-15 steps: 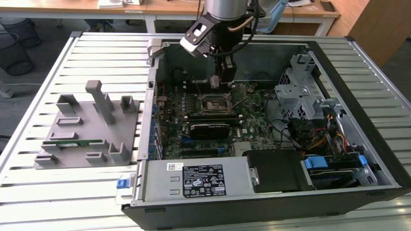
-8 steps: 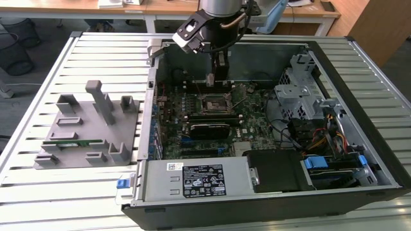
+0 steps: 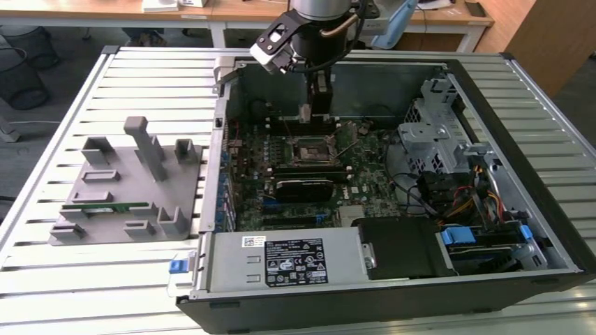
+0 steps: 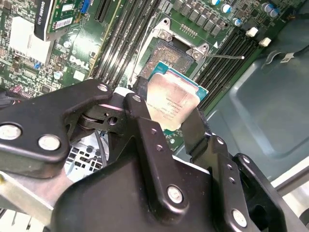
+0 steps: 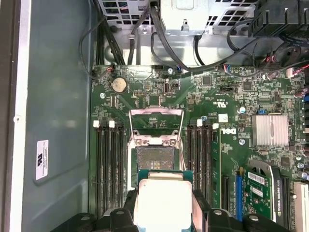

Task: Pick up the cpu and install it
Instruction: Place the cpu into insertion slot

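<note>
Inside case (image 3: 382, 87), near socket (image 5: 155, 160) | tool (image 4: 166, 112) clamps cpu (image 5: 163, 203) | silvery square top, teal rim

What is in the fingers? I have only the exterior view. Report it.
Observer: The fingers clamp the cpu by two opposite edges, with its silvery top facing the camera in the second wrist view.
Operator: Give me the state of the socket.
Observer: In the first wrist view the socket is bare, with its contact field exposed.
Operator: Now report the retaining frame.
Observer: The retaining frame is swung open, lying back from the socket.
</note>
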Controlling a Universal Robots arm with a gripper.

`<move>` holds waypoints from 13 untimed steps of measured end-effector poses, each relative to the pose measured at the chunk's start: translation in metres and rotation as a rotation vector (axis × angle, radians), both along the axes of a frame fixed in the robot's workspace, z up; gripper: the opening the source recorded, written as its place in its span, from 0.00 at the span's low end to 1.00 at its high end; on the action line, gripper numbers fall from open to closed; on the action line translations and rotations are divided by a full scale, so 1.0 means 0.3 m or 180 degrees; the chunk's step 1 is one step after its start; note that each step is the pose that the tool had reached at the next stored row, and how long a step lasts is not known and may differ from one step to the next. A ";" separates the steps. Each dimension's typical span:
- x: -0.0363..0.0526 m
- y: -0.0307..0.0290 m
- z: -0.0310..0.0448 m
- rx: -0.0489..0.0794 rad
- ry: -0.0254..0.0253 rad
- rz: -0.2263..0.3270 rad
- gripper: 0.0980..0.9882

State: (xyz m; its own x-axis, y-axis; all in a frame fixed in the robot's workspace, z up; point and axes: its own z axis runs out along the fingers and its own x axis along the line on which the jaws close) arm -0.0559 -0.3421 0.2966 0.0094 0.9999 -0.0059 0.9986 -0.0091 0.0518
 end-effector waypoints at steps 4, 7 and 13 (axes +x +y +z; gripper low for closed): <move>0.000 0.000 0.009 0.0000 0.0000 0.0000 0.48; 0.000 0.000 0.019 0.0000 0.0000 0.0000 0.48; 0.000 0.000 0.033 0.0000 0.0000 0.0000 0.48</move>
